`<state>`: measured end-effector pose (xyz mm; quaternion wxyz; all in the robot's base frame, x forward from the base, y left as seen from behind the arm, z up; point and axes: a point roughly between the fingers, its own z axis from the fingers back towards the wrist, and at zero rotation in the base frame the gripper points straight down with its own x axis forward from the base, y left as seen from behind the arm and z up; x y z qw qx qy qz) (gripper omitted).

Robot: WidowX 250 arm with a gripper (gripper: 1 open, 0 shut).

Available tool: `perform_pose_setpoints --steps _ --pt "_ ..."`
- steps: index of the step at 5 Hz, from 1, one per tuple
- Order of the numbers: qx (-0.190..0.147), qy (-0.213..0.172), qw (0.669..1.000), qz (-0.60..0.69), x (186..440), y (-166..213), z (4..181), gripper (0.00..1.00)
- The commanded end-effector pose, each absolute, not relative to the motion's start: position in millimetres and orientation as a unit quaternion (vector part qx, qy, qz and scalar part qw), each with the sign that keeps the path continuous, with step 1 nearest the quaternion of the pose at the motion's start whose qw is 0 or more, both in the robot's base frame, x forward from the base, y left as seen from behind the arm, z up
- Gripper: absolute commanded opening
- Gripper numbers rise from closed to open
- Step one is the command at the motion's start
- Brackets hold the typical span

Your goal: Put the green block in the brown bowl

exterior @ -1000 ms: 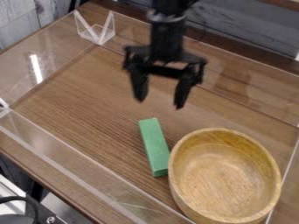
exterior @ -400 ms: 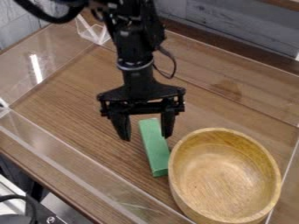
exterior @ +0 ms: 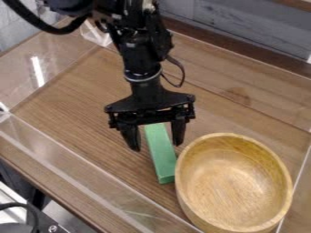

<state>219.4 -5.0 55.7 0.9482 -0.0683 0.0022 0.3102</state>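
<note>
The green block (exterior: 162,158) lies flat on the wooden table, just left of the brown bowl (exterior: 234,184) at the lower right. My gripper (exterior: 155,136) points down over the block's far end, open, with one black finger (exterior: 130,136) to the left of the block and the other on its right. The fingers straddle the block's upper part without closing on it; whether they touch it cannot be told. The bowl's inside holds nothing.
A clear plastic wall (exterior: 73,173) rims the table (exterior: 85,100) along the front and left. A clear plastic stand (exterior: 97,29) sits at the back left. The black arm (exterior: 140,45) rises from the gripper toward the top.
The gripper has come down and toward the camera-left, from above the table's middle to straddle the block's far end, and has rolled. The jaws stay open. Block and bowl have not moved.
</note>
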Motion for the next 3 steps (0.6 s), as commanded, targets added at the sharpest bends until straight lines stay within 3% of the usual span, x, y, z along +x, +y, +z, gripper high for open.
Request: perform_pose_setpoints --steps 1,3 --pt "-0.073 -0.010 0.948 0.310 225.5 -6.4 57.4 1.00" --pt "-0.077 -0.013 0.946 0.314 229.4 -6.7 51.2 1.00"
